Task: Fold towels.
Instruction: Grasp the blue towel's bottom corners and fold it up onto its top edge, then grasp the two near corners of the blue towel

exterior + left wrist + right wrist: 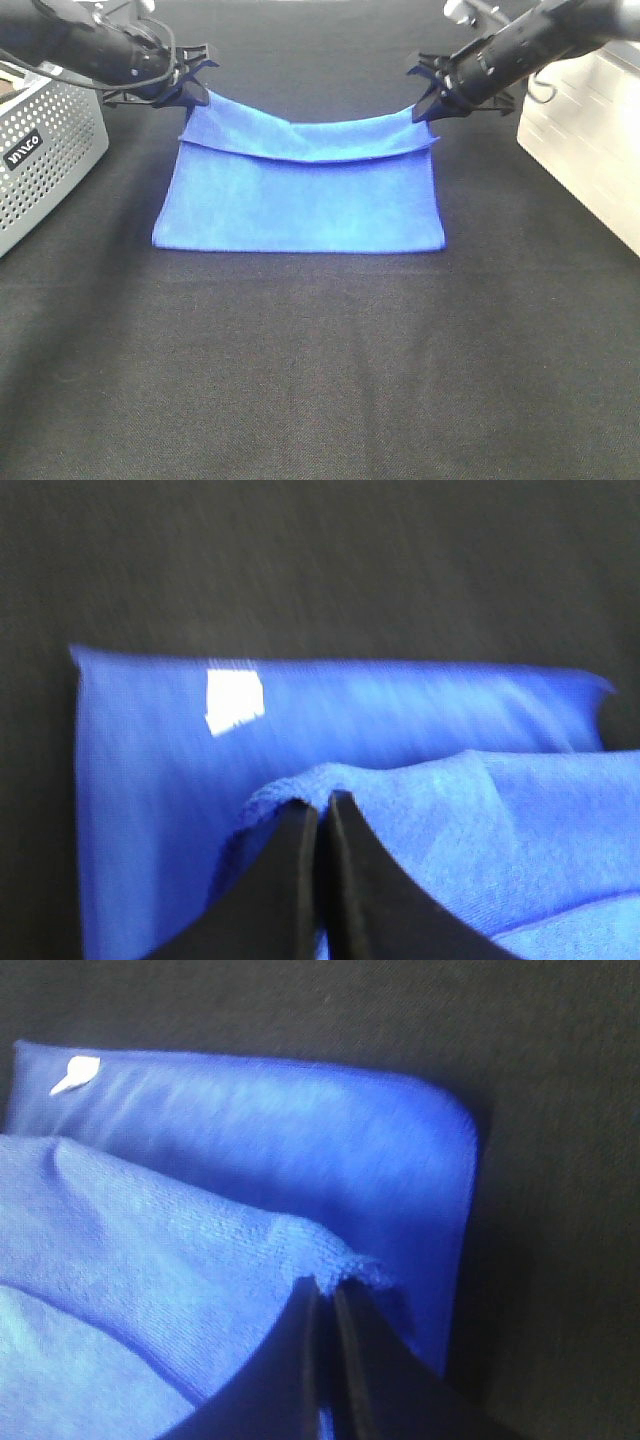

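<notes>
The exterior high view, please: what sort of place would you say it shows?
Probably a robotics lab bench: a black fabric-covered table, a perforated grey metal box, and the left end effector and right end effector pinching a blue microfibre towel.

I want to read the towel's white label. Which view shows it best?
Left wrist view: the white label shows large on the blue towel. The right wrist view shows only a small white sliver; the exterior high view shows none.
</notes>
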Robot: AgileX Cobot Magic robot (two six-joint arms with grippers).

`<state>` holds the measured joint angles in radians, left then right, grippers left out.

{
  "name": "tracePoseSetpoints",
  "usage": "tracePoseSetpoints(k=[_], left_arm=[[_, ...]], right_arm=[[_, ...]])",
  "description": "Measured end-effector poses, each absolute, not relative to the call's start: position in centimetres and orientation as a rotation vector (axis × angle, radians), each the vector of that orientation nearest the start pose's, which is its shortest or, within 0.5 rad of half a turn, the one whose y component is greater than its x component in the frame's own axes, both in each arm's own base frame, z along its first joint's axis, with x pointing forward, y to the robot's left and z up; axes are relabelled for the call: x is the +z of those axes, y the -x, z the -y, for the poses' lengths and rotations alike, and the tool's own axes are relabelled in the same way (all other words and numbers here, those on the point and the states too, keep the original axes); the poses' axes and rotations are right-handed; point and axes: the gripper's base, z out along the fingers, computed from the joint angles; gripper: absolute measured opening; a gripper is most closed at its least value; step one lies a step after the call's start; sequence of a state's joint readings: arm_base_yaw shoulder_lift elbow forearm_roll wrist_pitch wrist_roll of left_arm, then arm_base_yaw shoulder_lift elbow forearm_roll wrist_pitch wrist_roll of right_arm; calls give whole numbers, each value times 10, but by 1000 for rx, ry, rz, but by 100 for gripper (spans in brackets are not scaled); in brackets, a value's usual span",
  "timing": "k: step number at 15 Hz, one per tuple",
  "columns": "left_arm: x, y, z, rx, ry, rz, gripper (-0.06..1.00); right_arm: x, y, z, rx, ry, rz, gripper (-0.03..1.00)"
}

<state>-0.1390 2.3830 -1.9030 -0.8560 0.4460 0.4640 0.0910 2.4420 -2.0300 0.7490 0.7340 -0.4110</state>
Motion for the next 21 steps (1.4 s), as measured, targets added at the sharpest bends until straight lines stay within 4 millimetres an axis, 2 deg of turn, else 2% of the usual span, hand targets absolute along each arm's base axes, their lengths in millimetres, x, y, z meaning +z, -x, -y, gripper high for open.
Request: tracePoseSetpoints(k=[4,5,7,8,9,10,11,12,13,16,19,21], left_arm=[[130,-553,99,-537,116,-2214,0],[130,-553,99,-537,116,-2214,0],[117,-559,99,-523,124,-2208,0],[111,-560,99,-522,124,-2215,3],[112,-560,99,-520,121,-2215,14],[112,-560,99,-515,112,-2213,28],[112,-559,99,-515,101,-2220,44],[112,-558,100,-522,82,-2238,60],[113,-557,101,-528,64,-2251,70],[119,-548,100,-597,-24,-2350,75],[121,-533,101,-680,-124,-2505,74],[124,-525,102,-720,-113,-2594,72]], right_arm=[[127,-557,-91,675,104,-2419,0],[127,-557,-91,675,104,-2419,0],[115,-562,-90,650,100,-2412,1],[110,-563,-89,640,95,-2410,11],[111,-563,-89,638,93,-2407,26],[111,-564,-89,637,93,-2405,45],[112,-564,-89,638,94,-2404,58],[111,-562,-90,650,104,-2421,67],[109,-559,-91,662,129,-2452,71],[120,-545,-95,729,235,-2562,73],[136,-532,-97,791,247,-2674,73],[140,-525,-97,825,235,-2743,73]])
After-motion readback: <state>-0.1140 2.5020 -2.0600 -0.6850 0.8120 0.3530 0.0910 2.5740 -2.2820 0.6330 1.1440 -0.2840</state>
